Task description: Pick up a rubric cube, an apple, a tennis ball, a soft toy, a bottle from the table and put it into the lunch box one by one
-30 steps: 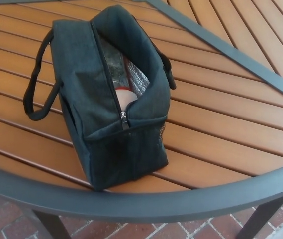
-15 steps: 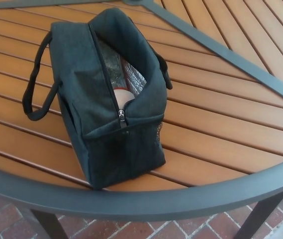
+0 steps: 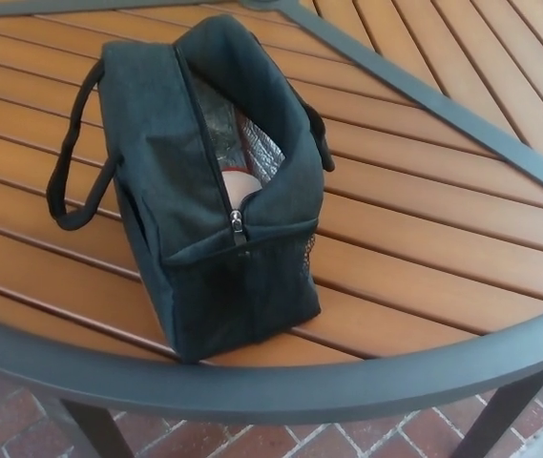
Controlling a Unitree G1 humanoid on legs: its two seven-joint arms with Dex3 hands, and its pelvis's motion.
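since the earlier frames only the whole view had slid a little, so the camera had shifted; the lunch box point(image 3: 216, 186) lay in the same spot on the surface point(image 3: 424, 239), with its zip parted by the same amount. neither robot hand showed in the head view, so the state of the fingers could not be told.

the lunch box stood close to the surface's near edge, left of its middle, its short end facing the camera. it was a soft, dark charcoal fabric bag, boxy with rounded top corners. the zip ran along its top, and the zipper pull point(image 3: 238, 225) hung at the near end, just above a mesh pocket point(image 3: 252, 286) on the end wall. a dark carry strap point(image 3: 73, 162) looped out from its left side and rested on the slats; a second strap point(image 3: 320, 143) showed at the right side.

through the opening, crinkled silver foil lining point(image 3: 228, 134) caught the light. deep inside sat a pale rounded thing with a red and white band point(image 3: 240, 183); too little of it showed to name it. no other task item lay on the slats in view.

the surface was made of long orange-brown wooden slats with narrow gaps, set in a dark grey metal frame point(image 3: 281, 386) that curved along the near edge, with a straight metal bar point(image 3: 443, 100) crossing the far right part. below the frame, red brick paving point(image 3: 252, 441) showed.
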